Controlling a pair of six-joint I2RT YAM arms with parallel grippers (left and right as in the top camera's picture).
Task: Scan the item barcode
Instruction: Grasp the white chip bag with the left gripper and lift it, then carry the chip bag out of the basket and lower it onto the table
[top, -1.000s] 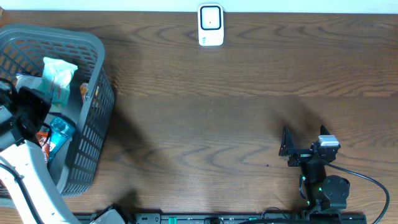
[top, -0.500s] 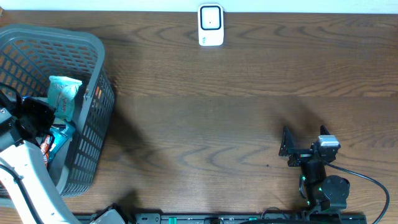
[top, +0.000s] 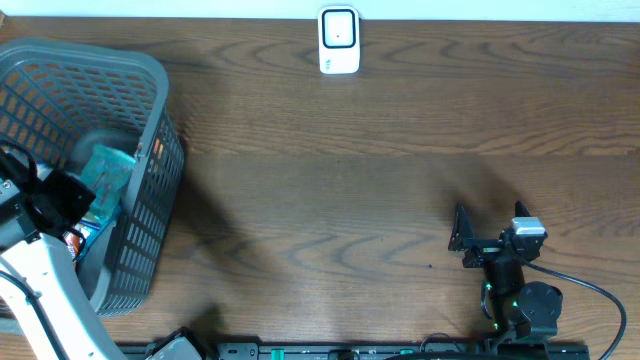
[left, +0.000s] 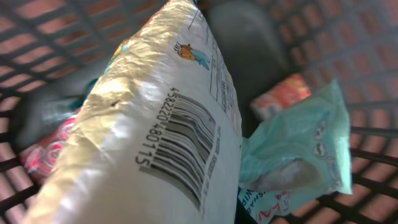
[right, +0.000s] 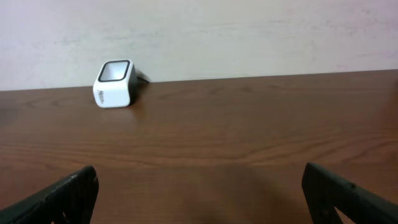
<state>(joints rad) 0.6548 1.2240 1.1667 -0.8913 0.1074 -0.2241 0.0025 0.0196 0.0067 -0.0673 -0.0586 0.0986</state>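
"Over at the table's left edge, what is the left gripper (top: 75, 198) doing?"

"It is down inside the grey plastic mesh basket (top: 165, 75). Its wrist view is almost filled by a cream crinkled packet (left: 143, 124), with the black barcode (left: 180, 149) plain on the side facing the lens. The fingers are hidden behind it, but they are closed, and I judge them pinched on that packet."

"So the item is not out yet?"

"No. It sits within the basket walls, above a teal film packet (left: 292, 155) and some red wrappers. The white box-shaped scanner (top: 339, 40) stands at the far edge of the dark wooden table (top: 350, 200), well apart from it."

"Which step is this, then?"

"The pick, I'd say. Scanning has not begun."

"And the next move?"

"Probably an opening of the fingers to let go of the packet, another close in the basket, and later a turn of the wrist so the barcode faces the scanner's window rather than the arm's own camera. Thin film may slip or crumple."

"The right gripper (top: 458, 238)?"

"Idle near the front edge, fingers spread wide, holding nothing."
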